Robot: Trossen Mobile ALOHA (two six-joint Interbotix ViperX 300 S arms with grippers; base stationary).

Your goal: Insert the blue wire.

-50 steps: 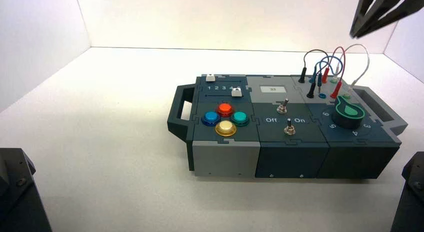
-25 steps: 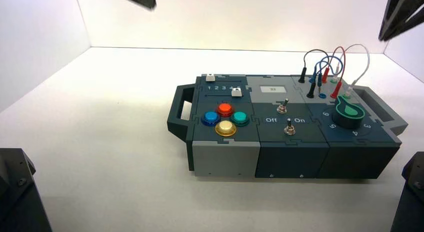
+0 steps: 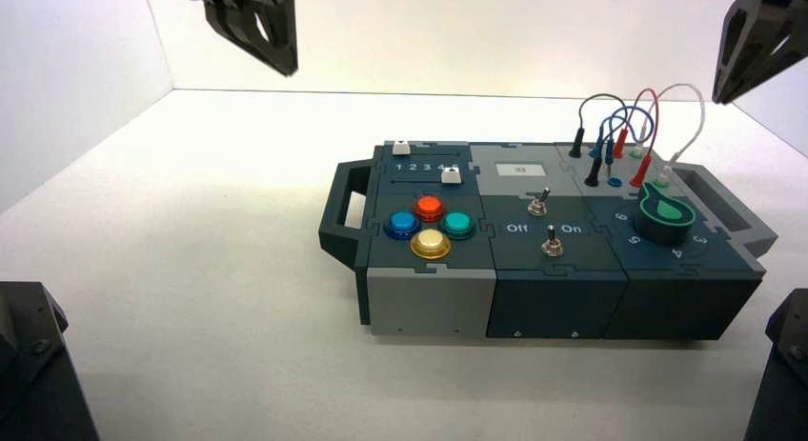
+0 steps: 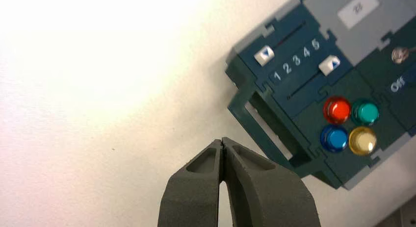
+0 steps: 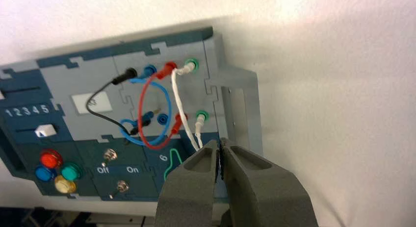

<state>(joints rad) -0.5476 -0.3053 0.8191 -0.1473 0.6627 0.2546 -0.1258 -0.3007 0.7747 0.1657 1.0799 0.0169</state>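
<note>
knob: the round black knob with the green pointer (image 3: 664,215) sat nearest, low at the box's right; the wrist had to clear it.
target: the round blue socket (image 5: 162,119) in the nearer row was unfilled, between a black plug (image 5: 141,127) and a red plug (image 5: 177,124).
blue_wire: the thin looped blue cable (image 5: 169,105) stood over the grey socket panel; its loose slim blue plug (image 5: 146,117) leaned just beside the target, metal tip bare.
far_end: its other blue plug (image 5: 148,71) sat in the farther row, seemingly seated.
right_gripper: the right gripper (image 3: 722,98) hung above the box's far right side, pressed together, no plug pinched.
left_gripper: the left gripper (image 3: 289,71) hung beyond the box's far left, also pressed together.
step: approach, judged barely begun.
technique: best spread before descending, pinch the loose plug's body, turn it upright, centre, push straight down.
risk: red and white loops could snag.
</note>
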